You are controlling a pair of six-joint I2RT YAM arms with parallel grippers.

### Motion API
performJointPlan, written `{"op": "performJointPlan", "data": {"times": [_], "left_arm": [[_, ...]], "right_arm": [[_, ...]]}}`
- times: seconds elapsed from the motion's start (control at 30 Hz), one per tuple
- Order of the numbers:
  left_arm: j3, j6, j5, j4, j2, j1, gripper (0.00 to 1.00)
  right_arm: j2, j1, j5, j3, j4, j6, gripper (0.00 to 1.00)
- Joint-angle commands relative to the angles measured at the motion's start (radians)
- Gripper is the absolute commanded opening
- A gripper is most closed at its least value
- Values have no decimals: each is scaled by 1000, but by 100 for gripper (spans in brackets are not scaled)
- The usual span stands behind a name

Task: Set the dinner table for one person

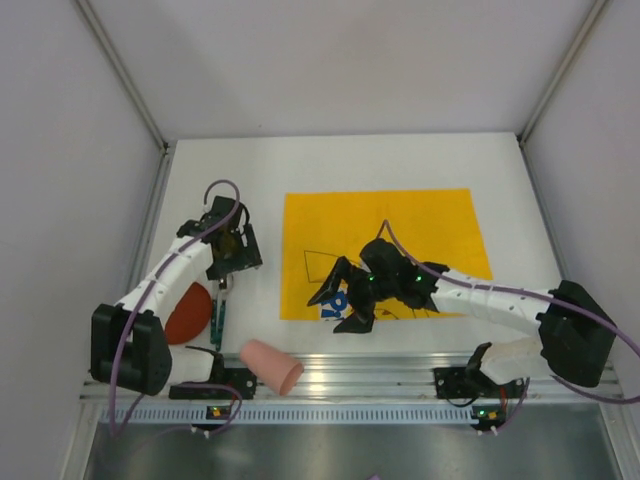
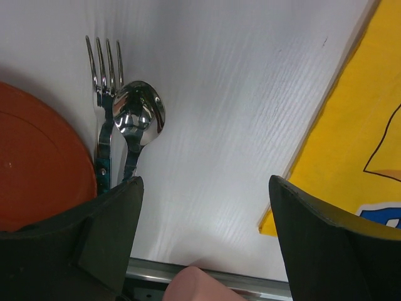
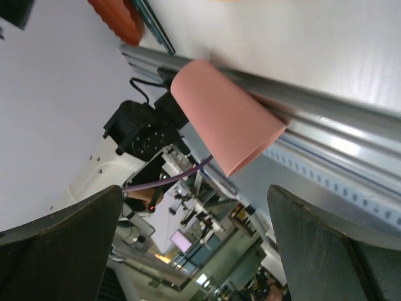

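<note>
The yellow placemat (image 1: 385, 250) lies right of centre on the white bench (image 1: 330, 165), its edges square to the bench edges. Beyond its far edge a broad band of bare bench runs to the back wall (image 1: 340, 60). A narrower bare strip lies to its right, ending at the side wall. To its left there is a wider strip. Along the near edge, just past the placemat's near side, an aluminium rail (image 1: 380, 375) borders the bench.

The left arm (image 1: 170, 265) reaches over the strip left of the placemat. Its jaws are spread wide with nothing between them, above bare bench. Further left of the placemat a fork (image 2: 105, 75) and a spoon (image 2: 141, 116) lie side by side, handles overlapping, just beside the rim of an orange-red plate (image 2: 37, 163). The plate sits partly under the left arm.

Off the placemat's near left corner a pink cup (image 1: 272, 365) lies on its side, partly across the rail.

The right arm (image 1: 500, 300) crosses the placemat's near right part. Its jaws hang over the near left corner, wide apart and holding nothing, hiding part of the cartoon print (image 1: 335, 305).
</note>
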Motion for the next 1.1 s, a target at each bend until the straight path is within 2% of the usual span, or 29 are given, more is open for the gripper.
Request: {"op": "performJointPlan", "data": {"times": [0.0,0.13,0.27,0.73,0.83,0.93,1.07], "left_arm": [[31,35,37,64,32,22,86],[55,44,39,77,55,29,86],[68,51,31,81,69,38,86],[-6,91,37,122,34,92,86],[-6,93,40,124,34,92,86],[-1,96,46,124,34,92,86],[9,101,45,110,32,92,86]], "right_arm": [[46,113,17,51,92,205,100],[112,221,28,9,283,422,100],[183,291,54,-18,437,544,100],[322,414,63,45,477,624,99],[359,414,103,39,527,624,93],[437,391,107,82,590,592,80],[491,351,121,188,473,465,68]]}}
